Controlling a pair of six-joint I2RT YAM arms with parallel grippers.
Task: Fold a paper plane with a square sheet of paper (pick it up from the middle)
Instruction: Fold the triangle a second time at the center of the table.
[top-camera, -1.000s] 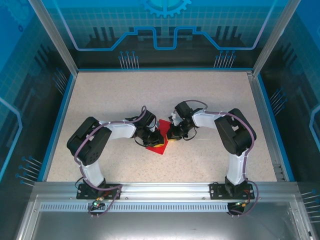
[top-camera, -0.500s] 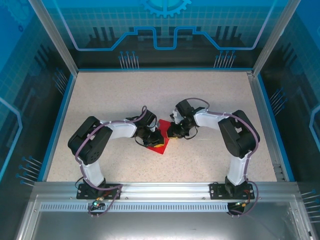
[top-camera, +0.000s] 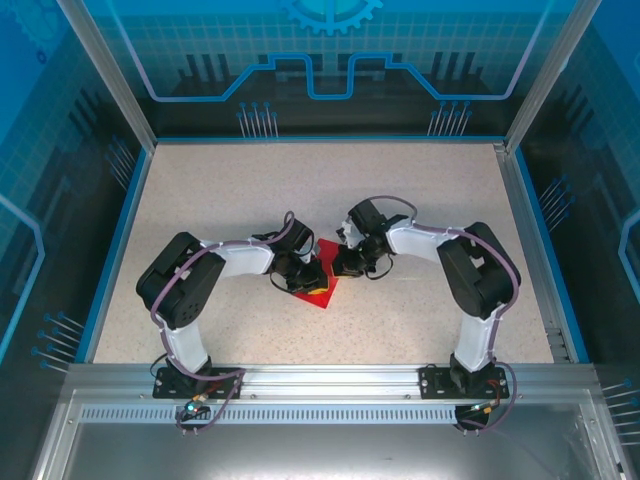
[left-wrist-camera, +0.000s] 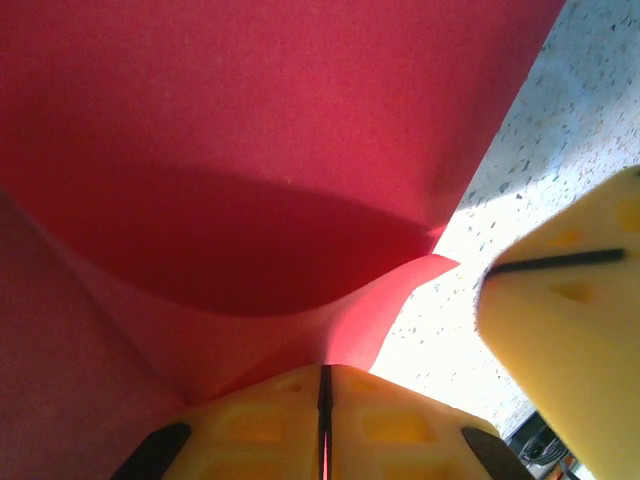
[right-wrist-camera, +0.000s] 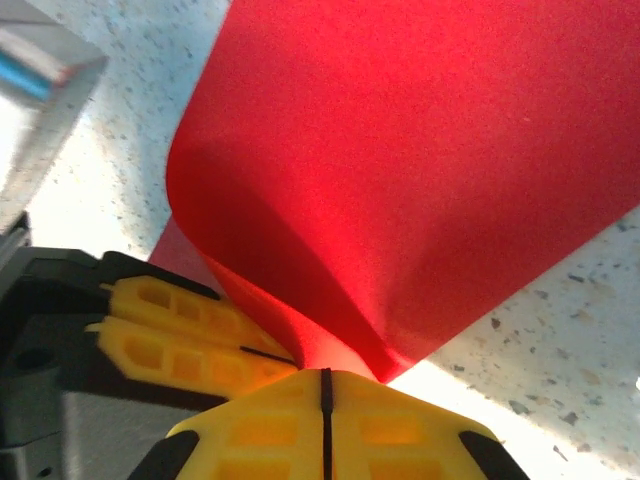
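Observation:
The square sheet of paper (top-camera: 322, 292) is bright red and lies bent near the table's middle, between my two grippers. In the left wrist view the sheet of paper (left-wrist-camera: 250, 130) bulges upward. My left gripper (left-wrist-camera: 325, 371) is shut on its near edge, with red showing in the slit between the yellow fingers. My right gripper (right-wrist-camera: 325, 373) is shut too, where a curled fold of the paper (right-wrist-camera: 420, 170) runs down into its tips. From above, the left gripper (top-camera: 316, 279) and right gripper (top-camera: 341, 268) almost touch. No paper plane shape has formed.
The speckled table (top-camera: 300, 190) is ringed by a blue rim (top-camera: 120, 240) and dark, blue-patterned walls. The right gripper's yellow finger (left-wrist-camera: 570, 330) crowds the left wrist view. The left gripper's fingers (right-wrist-camera: 180, 335) sit close beside the right one's.
The right arm's elbow swung slightly outward and its gripper rose a little. The left arm and the sheet have hardly moved.

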